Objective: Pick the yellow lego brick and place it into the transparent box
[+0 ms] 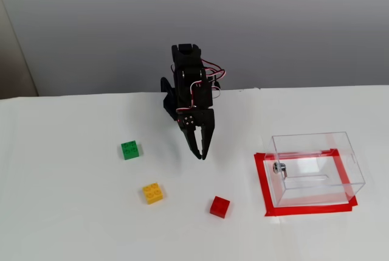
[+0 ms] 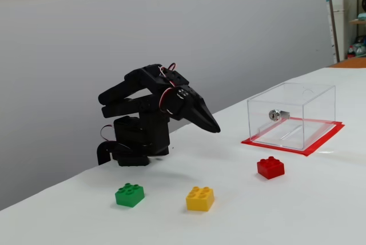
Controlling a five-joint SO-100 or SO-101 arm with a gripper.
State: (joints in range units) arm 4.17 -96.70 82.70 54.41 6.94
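The yellow lego brick [image 1: 152, 193] lies on the white table, in front of my arm and to the left; it shows in both fixed views [image 2: 200, 198]. The transparent box [image 1: 316, 168] stands empty at the right on a red tape outline, with a small metal fitting on its left wall; it also shows in the other fixed view [image 2: 291, 115]. My black gripper [image 1: 199, 153] [image 2: 214, 127] hangs above the table with its fingers together, holding nothing, between the bricks and the box. It is well apart from the yellow brick.
A green brick [image 1: 130, 149] lies left of the gripper [image 2: 130, 195]. A red brick [image 1: 220, 206] [image 2: 270, 167] lies between the yellow brick and the box. The arm's base [image 2: 134, 142] stands at the table's back edge by a grey wall.
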